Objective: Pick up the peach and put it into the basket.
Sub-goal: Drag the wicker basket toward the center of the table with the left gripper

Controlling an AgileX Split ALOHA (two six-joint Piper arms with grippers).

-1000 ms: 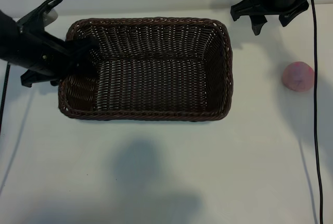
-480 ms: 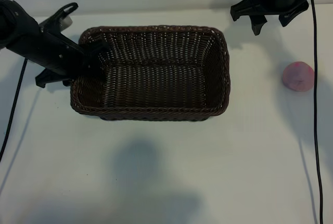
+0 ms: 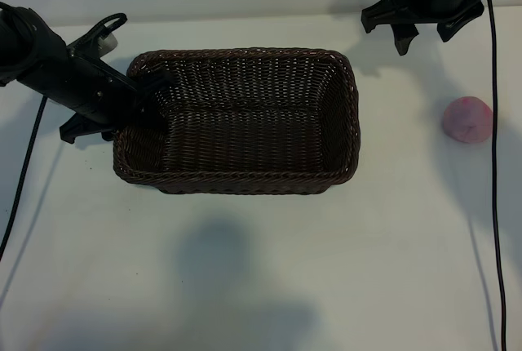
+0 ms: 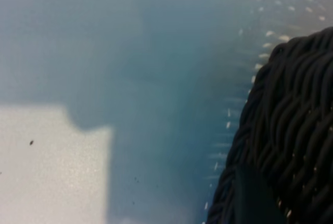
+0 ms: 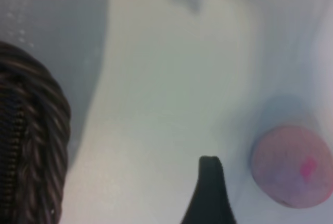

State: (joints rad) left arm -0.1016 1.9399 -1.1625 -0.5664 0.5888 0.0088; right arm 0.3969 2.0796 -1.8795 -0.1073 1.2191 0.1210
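Observation:
The dark brown wicker basket [image 3: 245, 179] lies on the white table left of centre. My left gripper [image 3: 140, 99] is shut on its left wall, one finger inside and one outside. In the left wrist view the braided rim [image 4: 291, 120] fills one side, with a dark fingertip [image 4: 250, 200] against it. The pink peach [image 3: 467, 119] rests on the table at the far right, apart from the basket. My right gripper [image 3: 426, 37] hangs open at the back right, behind the peach and holding nothing. The right wrist view shows the peach [image 5: 291, 166] beside one fingertip [image 5: 210, 172] and the basket's corner [image 5: 31, 140].
A black cable [image 3: 494, 171] runs down the right side past the peach. Another cable [image 3: 20, 171] trails from the left arm. Bare white table [image 3: 261, 286] stretches in front of the basket.
My left gripper has lowered the basket onto the table. The right gripper and the peach have not moved.

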